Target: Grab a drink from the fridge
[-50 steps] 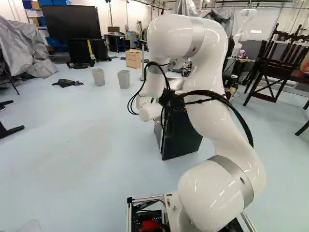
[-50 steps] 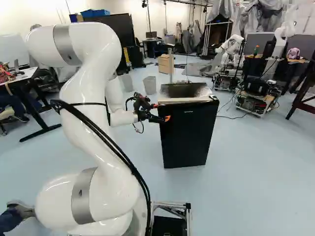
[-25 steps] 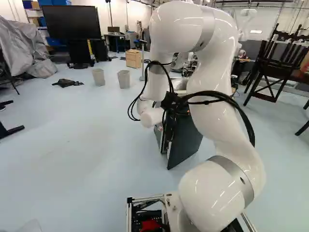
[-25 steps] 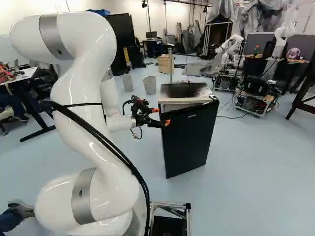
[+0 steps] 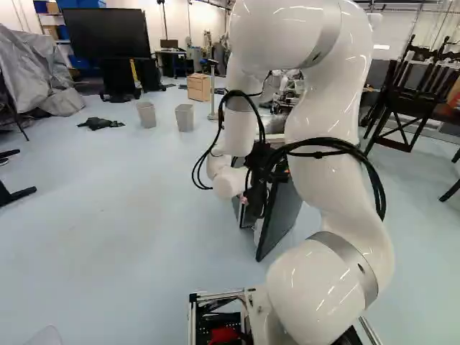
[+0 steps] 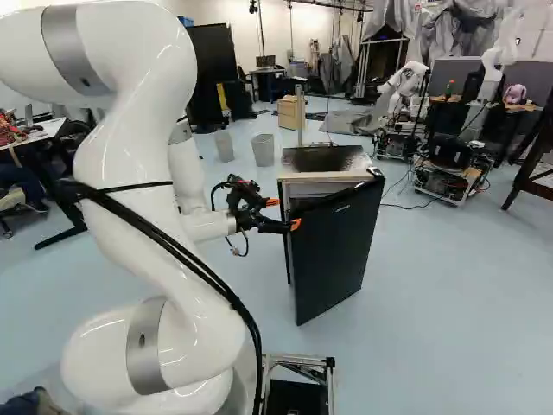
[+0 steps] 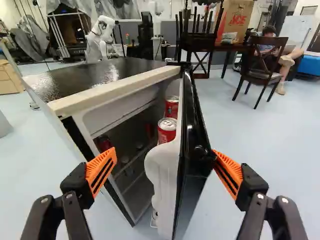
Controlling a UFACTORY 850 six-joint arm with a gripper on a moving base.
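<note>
Gripper (image 6: 284, 213), right base view: fingers spread, near the free edge of the open fridge door (image 6: 337, 251).
Arm (image 5: 334, 172), left base view: arched, partly hiding the door.
Finger contact, wrist view: one orange pad (image 7: 228, 172) against the door's outer side, the other apart.
Red soda cans (image 7: 167, 131), wrist view: two inside the door, one behind the other.
</note>
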